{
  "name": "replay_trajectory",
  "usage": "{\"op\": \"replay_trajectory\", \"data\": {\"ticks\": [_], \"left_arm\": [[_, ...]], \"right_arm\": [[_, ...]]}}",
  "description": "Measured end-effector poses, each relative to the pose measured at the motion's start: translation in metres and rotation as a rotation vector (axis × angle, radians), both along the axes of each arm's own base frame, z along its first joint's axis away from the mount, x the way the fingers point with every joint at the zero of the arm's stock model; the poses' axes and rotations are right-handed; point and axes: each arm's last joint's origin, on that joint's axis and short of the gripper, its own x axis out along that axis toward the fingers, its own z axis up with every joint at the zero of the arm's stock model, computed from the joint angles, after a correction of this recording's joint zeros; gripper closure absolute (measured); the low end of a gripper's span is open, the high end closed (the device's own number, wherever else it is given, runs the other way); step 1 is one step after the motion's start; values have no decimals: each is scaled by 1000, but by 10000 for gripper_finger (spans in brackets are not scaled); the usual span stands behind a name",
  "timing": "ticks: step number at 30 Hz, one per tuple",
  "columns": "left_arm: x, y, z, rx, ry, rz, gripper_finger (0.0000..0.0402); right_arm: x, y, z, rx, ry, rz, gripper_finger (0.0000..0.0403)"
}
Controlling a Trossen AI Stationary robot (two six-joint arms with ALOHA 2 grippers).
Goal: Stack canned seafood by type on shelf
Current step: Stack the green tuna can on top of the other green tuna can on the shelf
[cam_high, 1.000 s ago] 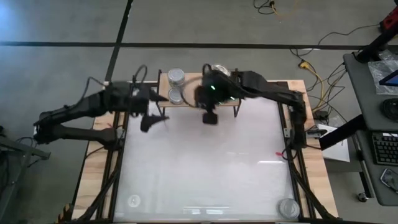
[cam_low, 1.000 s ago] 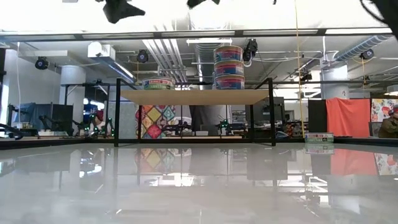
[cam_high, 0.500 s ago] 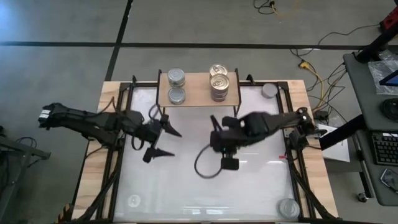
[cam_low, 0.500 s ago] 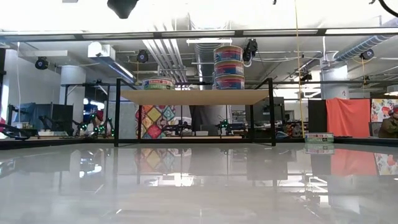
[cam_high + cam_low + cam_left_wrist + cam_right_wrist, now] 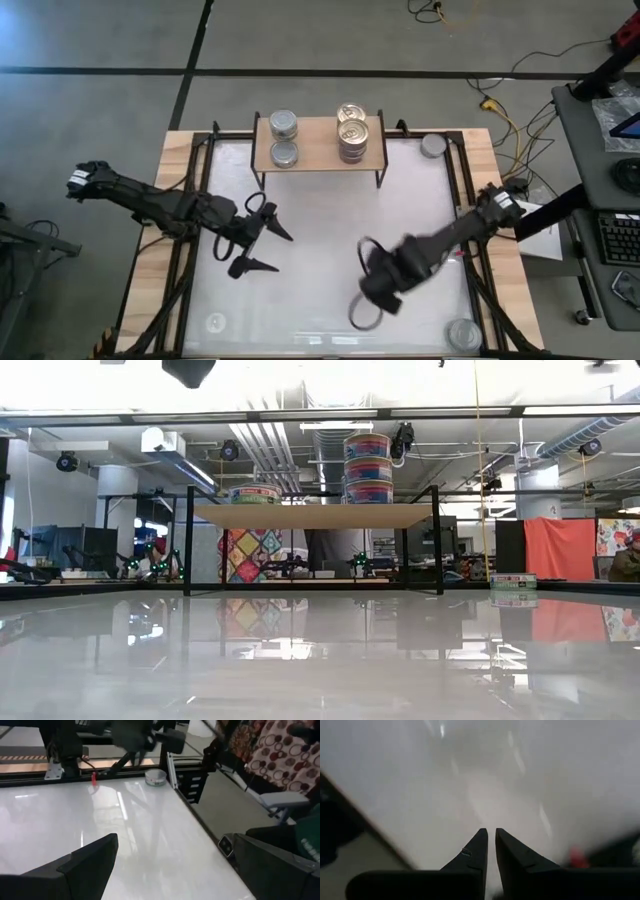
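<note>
The shelf (image 5: 320,142) carries 2 silver-lidded tins (image 5: 283,138) and a gold-lidded stack (image 5: 352,133), seemingly 3 high. 2 loose tins (image 5: 433,146) (image 5: 462,333) sit on the surface (image 5: 330,220). Left pincer (image 5: 262,246) released, right pincer (image 5: 366,315) clenched empty.

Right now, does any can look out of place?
Yes. Two silver cans sit on the table, off the shelf. Two silver cans there lie side by side, unstacked; the gold stack stands straight.

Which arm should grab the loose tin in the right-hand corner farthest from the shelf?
Right. Its claw, though shut, hovers much nearer that tin. The left claw is open but sits farther off on the opposite side.
</note>
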Motion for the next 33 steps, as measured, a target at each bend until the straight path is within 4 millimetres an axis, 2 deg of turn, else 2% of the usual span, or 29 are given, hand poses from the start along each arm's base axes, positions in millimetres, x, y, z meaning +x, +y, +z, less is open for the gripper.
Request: {"op": "replay_trajectory", "data": {"ticks": [5,9,13,15,18,26,29,33], "left_arm": [[6,-1,-8,32,28,9,24],[16,-4,-22,82,74,-5,24],[30,-8,-37,112,136,-11,24],[38,-10,-42,132,159,-17,24],[51,-14,-46,165,189,-31,24],[65,-18,-46,229,293,-66,24],[63,-17,-47,235,303,-69,24],[59,-16,-46,237,294,-70,24]], "right_arm": [[-35,43,-45,87,221,-132,375],[-60,77,-79,174,275,-176,375],[-82,95,-105,230,382,-264,375],[-92,98,-111,222,462,-308,375],[-102,100,-117,192,493,-324,375],[-123,86,-145,84,556,-306,375],[-126,78,-153,64,576,-302,375],[-115,66,-156,56,549,-315,375]]}}
